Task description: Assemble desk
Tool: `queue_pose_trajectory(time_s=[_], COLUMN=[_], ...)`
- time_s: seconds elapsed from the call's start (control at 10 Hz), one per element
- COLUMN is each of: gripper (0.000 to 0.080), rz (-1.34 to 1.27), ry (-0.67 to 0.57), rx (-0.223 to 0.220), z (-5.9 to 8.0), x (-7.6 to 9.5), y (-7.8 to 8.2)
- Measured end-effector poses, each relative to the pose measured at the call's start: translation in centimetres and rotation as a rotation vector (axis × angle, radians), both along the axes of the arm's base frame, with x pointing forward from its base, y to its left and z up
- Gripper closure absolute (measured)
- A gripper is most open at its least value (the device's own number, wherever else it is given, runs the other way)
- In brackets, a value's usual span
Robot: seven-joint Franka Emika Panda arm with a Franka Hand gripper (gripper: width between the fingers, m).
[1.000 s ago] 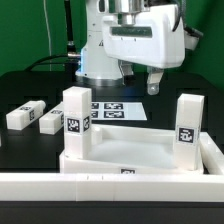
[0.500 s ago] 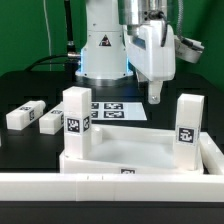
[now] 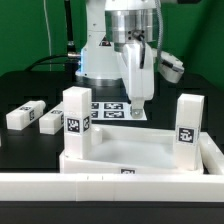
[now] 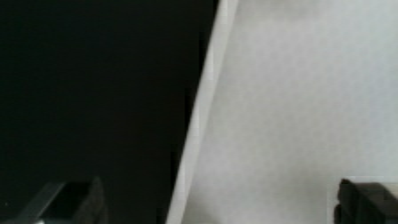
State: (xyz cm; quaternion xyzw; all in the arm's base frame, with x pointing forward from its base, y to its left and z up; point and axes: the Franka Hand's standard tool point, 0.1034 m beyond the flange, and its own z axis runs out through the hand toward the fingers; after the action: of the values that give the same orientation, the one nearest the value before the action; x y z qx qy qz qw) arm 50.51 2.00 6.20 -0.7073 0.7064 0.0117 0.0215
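Heads up: the gripper point(image 3: 138, 109) hangs wide open and empty over the desk panel's back edge, so swinging toward the loose legs point(image 3: 22, 116) at its 9 o'clock could clip the upright leg point(image 3: 75, 122).

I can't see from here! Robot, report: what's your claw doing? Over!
Claw open, empty, over desk panel's back edge. Desk panel: two upright legs on it, two loose legs beside. Nothing in the way.
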Motion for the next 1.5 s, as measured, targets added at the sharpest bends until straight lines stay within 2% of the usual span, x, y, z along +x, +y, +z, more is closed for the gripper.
queue_pose_trajectory(time_s=[0.1,0.5,0.6,0.9,1.2,1.5], gripper=[0.0150,0.0150,0.0150,0.0150,0.0150,0.0150], rz=[0.004,-0.004,-0.093,-0.281,-0.266,-0.266], ry=[0.005,0.008,0.011,0.040,0.058,0.083], rx=[-0.006,-0.005,0.004,0.008,-0.005,-0.021], z=[-0.5,-0.6,-0.8,-2.0,-3.1,-4.6], x=[0.1,0.0,-0.2,-1.0,-1.5,-1.2], y=[-0.2,-0.1,-0.3,0.8,0.6,0.1])
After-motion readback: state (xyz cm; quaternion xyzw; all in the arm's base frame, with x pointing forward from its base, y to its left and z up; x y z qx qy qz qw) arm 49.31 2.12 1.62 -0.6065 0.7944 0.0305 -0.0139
